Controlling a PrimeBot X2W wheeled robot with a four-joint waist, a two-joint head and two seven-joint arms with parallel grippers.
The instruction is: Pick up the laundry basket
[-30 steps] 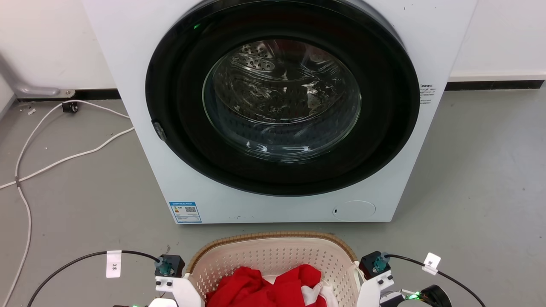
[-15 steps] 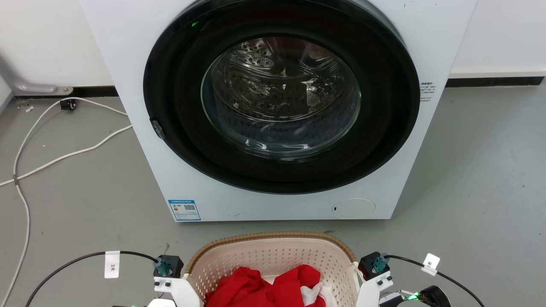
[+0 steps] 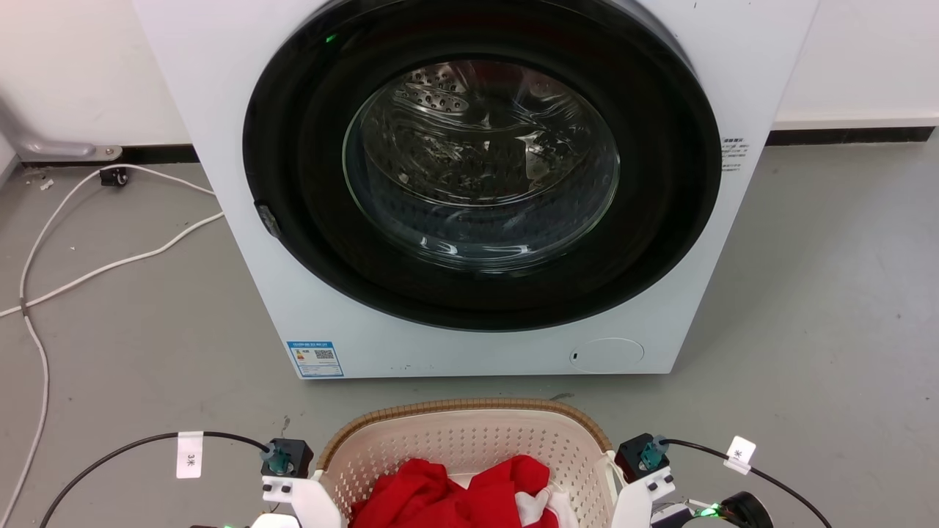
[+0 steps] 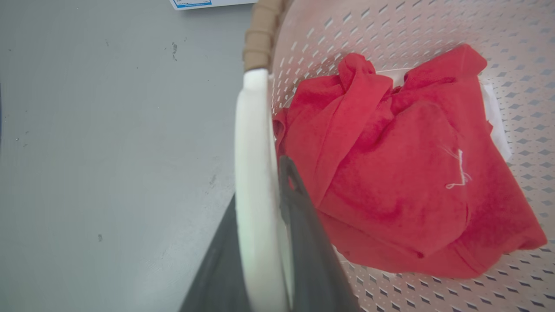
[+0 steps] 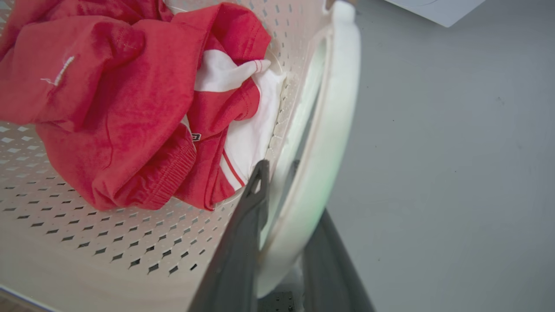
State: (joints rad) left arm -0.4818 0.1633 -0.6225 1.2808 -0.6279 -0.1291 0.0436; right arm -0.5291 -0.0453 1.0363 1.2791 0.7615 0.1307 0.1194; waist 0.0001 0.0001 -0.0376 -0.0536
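In the head view the laundry basket (image 3: 469,440) sits at 6 o'clock, just before the washing machine (image 3: 469,352), which stands at 12 o'clock from it. The basket's long axis runs from 9 to 3 o'clock, with 1 white handle at each end, so each arm has its own side and neither is nearer. The left gripper (image 4: 260,190) straddles the left handle (image 4: 253,130): its jaws are drawn in almost fully, pressing the handle, 1 finger inside the wall and 1 outside. The right gripper (image 5: 290,190) grips the right handle (image 5: 338,108) the same way. A red garment (image 4: 390,173) lies inside. The coming move looks like a level lift straight up; whether the base is off the floor (image 3: 807,293) I cannot tell.
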